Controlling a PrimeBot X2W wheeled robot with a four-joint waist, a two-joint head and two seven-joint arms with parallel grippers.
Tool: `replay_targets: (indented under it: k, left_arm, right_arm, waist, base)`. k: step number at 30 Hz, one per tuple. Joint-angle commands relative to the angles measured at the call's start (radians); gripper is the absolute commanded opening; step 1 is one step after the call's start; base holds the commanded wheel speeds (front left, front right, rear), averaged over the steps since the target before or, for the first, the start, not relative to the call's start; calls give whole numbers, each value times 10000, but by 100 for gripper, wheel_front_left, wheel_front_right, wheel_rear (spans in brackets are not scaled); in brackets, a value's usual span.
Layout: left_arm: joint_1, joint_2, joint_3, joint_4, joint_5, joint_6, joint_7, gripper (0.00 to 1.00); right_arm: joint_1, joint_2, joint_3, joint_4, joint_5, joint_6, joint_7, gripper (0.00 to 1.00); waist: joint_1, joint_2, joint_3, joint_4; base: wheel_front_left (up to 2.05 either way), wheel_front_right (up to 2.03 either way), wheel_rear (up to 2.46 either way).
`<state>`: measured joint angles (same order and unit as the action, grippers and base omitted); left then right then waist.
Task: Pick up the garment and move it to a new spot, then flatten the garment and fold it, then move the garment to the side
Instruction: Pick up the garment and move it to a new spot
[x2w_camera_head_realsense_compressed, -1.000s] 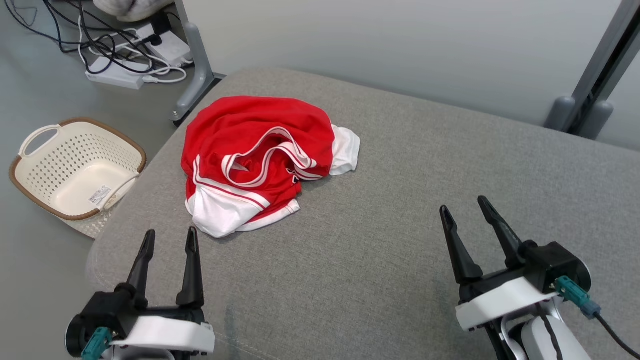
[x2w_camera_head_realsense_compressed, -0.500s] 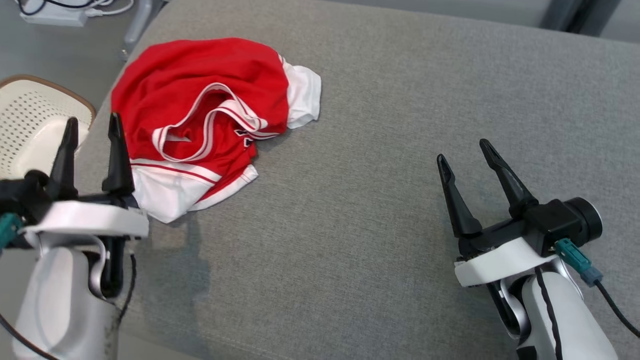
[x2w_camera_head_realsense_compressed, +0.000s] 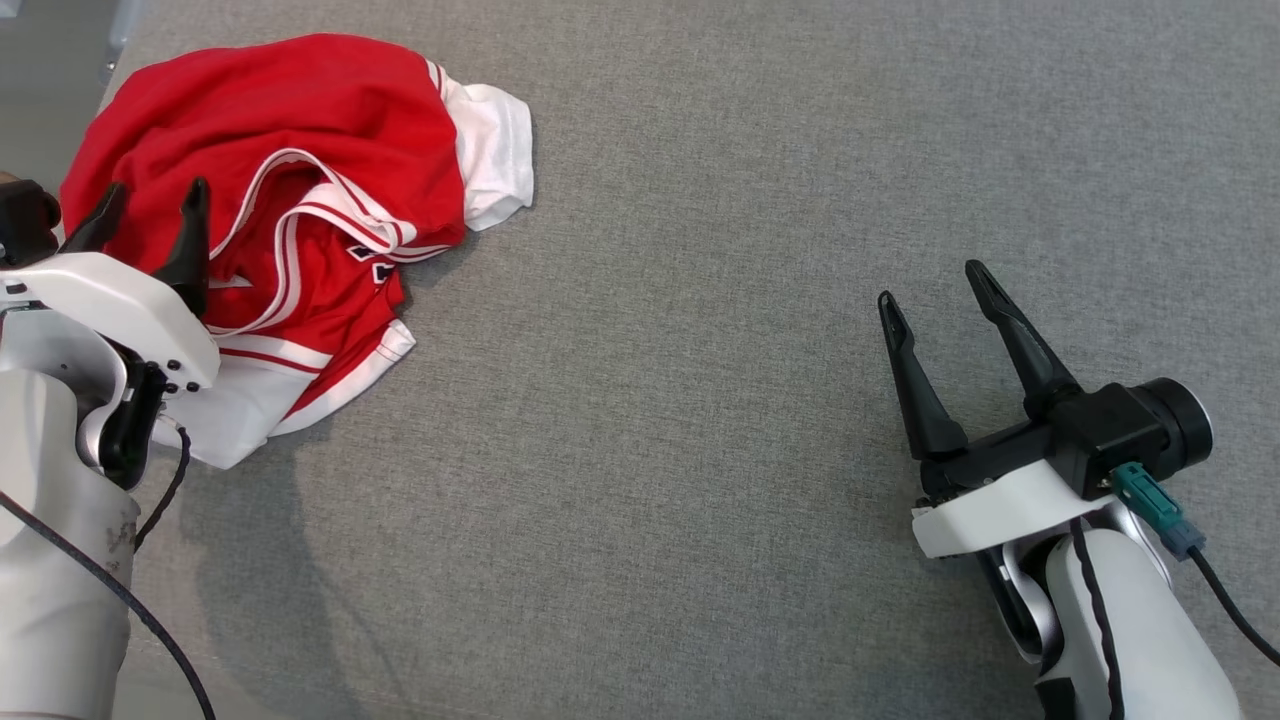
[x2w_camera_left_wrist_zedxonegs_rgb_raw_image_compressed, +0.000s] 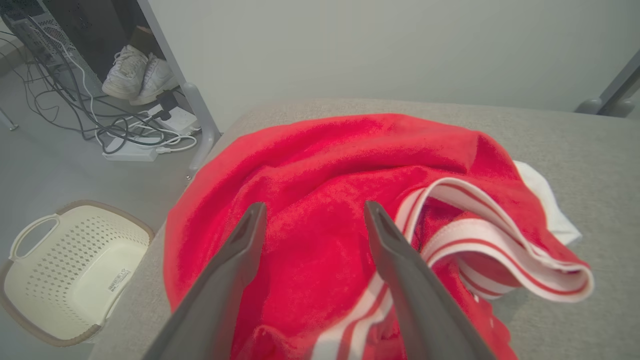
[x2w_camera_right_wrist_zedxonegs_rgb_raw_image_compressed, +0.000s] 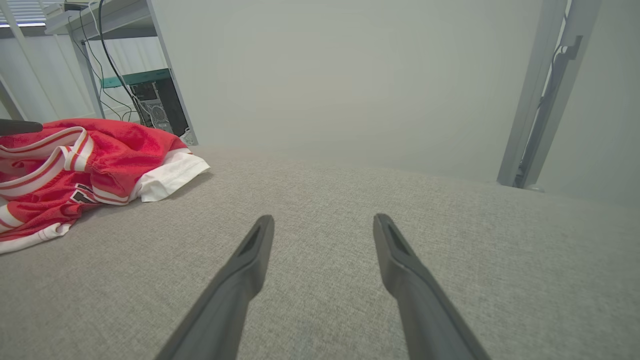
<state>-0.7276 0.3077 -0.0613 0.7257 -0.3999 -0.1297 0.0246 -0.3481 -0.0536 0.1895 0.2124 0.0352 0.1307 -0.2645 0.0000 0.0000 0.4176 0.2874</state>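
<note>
The left gripper (x2w_camera_head_realsense_compressed: 150, 212) holds its jaws spread wide with nothing between them. They hang directly over the near left part of the crumpled red sports jersey with white panels and red-and-white striped trim (x2w_camera_head_realsense_compressed: 300, 130). In the left wrist view, plain red cloth shows between the two dark fingers, and whether the tips already touch it I cannot tell. So the garment lies straight ahead of these jaws and below them, and I judge that the coming move is a short descent and a closing on the red fold. The right gripper (x2w_camera_head_realsense_compressed: 930, 285) also has its jaws spread and empty, above the bare grey woven-fabric worktop (x2w_camera_head_realsense_compressed: 700, 420). It is well apart from the jersey, which lies far to its left, so the left arm is clearly the nearer one. The jersey sits in the far left corner area of the worktop, close to the left edge. It is bunched, so it points in no clear direction. The heap seems to run loosely from a white panel at the near left to a white panel at the far right, and the striped opening faces right.
</note>
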Motion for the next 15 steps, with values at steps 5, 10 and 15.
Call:
replay_targets:
  k: [5, 10, 15]
  left_arm:
    - [-509, 287, -291, 854, -137, -9, 252, 100]
    - [-833, 358, -714, 1595, -367, -10, 691, 100]
    - [-1035, 433, -1144, 1829, -915, -10, 845, 0]
  right_arm:
    - [-123, -15, 19, 74, 43, -1, -23, 100]
    - [-139, -11, 57, 151, 40, -1, -23, 100]
    - [-191, -7, 87, 217, 4, 1, -23, 100]
  waist:
    - [0, 0, 152, -130]
    - [0, 0, 211, -152]
    - [0, 0, 219, -141]
  base:
    - [0, 0, 0]
    - [0, 0, 0]
    - [0, 0, 0]
